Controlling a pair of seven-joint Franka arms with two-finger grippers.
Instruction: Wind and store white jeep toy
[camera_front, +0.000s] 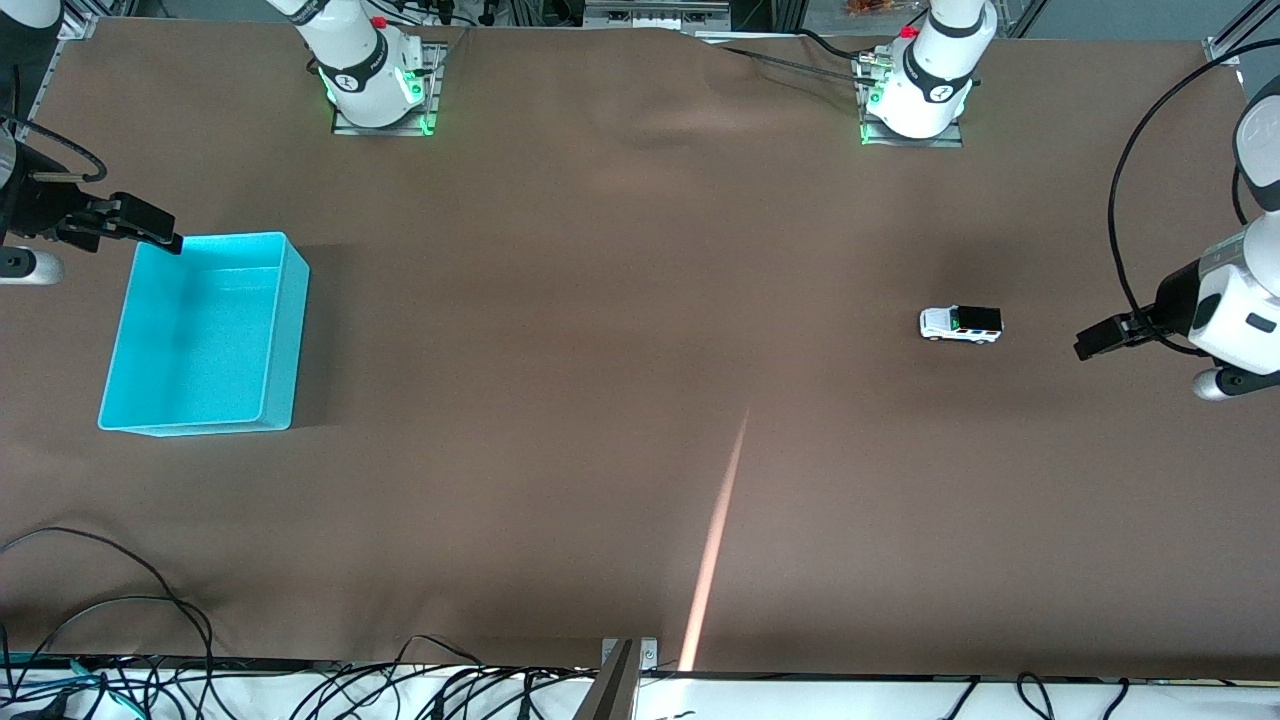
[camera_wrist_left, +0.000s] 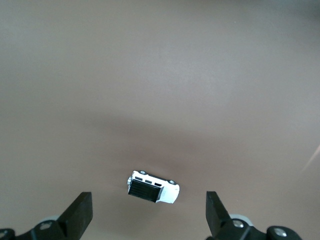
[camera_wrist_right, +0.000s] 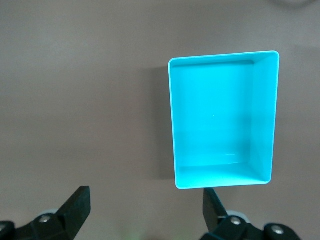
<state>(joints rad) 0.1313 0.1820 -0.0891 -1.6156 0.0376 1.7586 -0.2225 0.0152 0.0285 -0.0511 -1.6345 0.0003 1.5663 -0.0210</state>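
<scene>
Jaws spread wide on both arms as I watch from the console, neither pinching anything.

Front view: my left gripper hangs at the right edge of the frame, over bare table at the left arm's end. The white jeep toy sits on its wheels right of centre in the frame, just inward of that gripper toward the middle of the table. Its long axis runs across the frame, white nose toward the centre, black rear toward the gripper. At the frame's left edge my right gripper waits over the upper corner of the cyan bin, which stands empty at the right arm's end, well apart from the toy. I judge the left arm far the nearer of the two for the pick.

Left wrist view: the jeep shows low in the frame between the two black fingers, slightly off centre toward the one at lower left and tilted a little against the line joining them. I would square the jaws across its narrow sides before closing.

Right wrist view: the bin fills the right half of the frame, nothing in it, the fingers apart at the bottom edge.
</scene>
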